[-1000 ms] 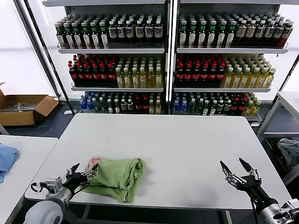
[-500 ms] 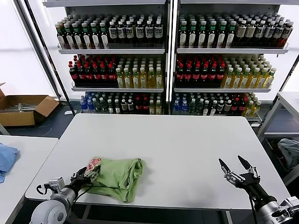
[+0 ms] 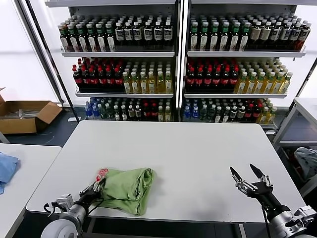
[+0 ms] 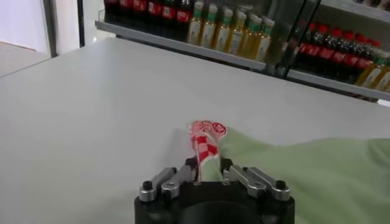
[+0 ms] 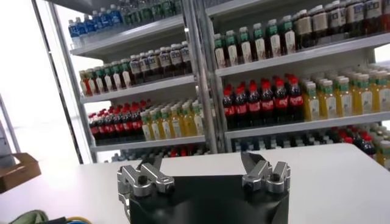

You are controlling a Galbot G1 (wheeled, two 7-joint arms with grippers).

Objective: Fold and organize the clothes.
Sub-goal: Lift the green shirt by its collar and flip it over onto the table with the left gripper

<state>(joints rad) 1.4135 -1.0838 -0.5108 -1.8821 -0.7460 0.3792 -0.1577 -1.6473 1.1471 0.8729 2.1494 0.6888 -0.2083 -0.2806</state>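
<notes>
Because the left gripper (image 3: 95, 190) has its jaws drawn in around the red-and-white checked edge of the shirt (image 3: 128, 186), the step in hand looks like taking hold of the garment at its left edge to start a fold. In the left wrist view the fingers (image 4: 183, 178) are closing from either side of the checked strip (image 4: 204, 148), which stands up between them, so the jaws appear to be closing on fabric rather than on nothing. The light green shirt lies crumpled on the white table (image 3: 198, 148) at about seven o'clock from the table's centre, near the front edge. Well apart from it, at about half past three, the right gripper (image 3: 246, 174) hovers over the table with its jaws spread wide and nothing between them. To my eye the next move calls for lifting the pinched edge and carrying it across the body of the shirt; the soft cloth will likely drag and bunch, and a thin pinch could slip. A round red-and-white printed mark (image 4: 217, 128) shows beside the checks, but its writing is too small to read. Shelves of bottles (image 3: 148, 82) stand behind at twelve o'clock; their labels cannot be read either. A blue cloth (image 3: 7, 168) lies on a side table at nine o'clock.
</notes>
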